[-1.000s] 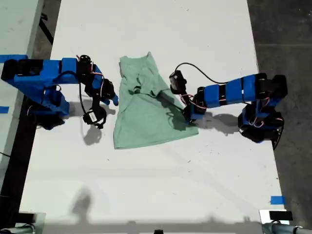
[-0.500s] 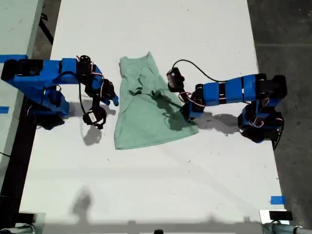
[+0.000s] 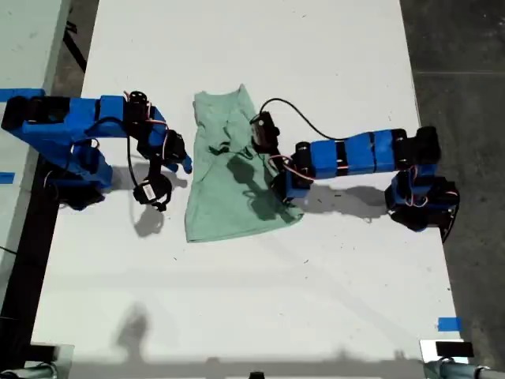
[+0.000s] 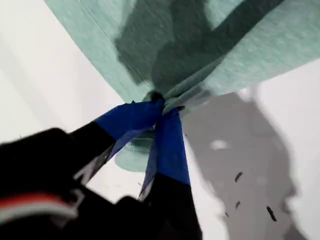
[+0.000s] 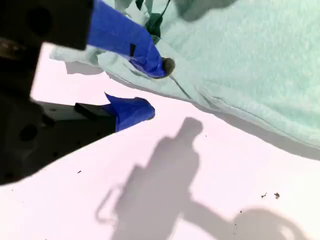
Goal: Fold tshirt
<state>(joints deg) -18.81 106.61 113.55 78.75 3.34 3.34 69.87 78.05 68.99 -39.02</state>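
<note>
The pale mint-green tshirt (image 3: 225, 201) lies on the white table (image 3: 316, 47), its hem toward the near edge. My first gripper (image 3: 278, 188) reaches in from the exterior view's right and is shut on a bunched fold of the tshirt's edge (image 4: 250, 45), lifted a little off the table; the blue fingertips (image 4: 170, 145) pinch the cloth together. My second gripper (image 3: 183, 163), at the end of the arm on the exterior view's left, stands open just beside the tshirt's other edge (image 5: 240, 55). One of its fingertips (image 5: 150, 57) hovers above the tshirt's edge and the other (image 5: 132, 111) is over bare table.
Dark floor (image 3: 465, 63) runs along the table's edge at the exterior view's right. A blue tape mark (image 3: 448, 324) sits near the front corner on that side. A second pale surface (image 3: 24, 39) stands beyond the gap at the exterior view's left.
My first gripper has moved toward the exterior view's left with the tshirt's edge in it, drawing that side over the shirt. The second arm has barely moved.
</note>
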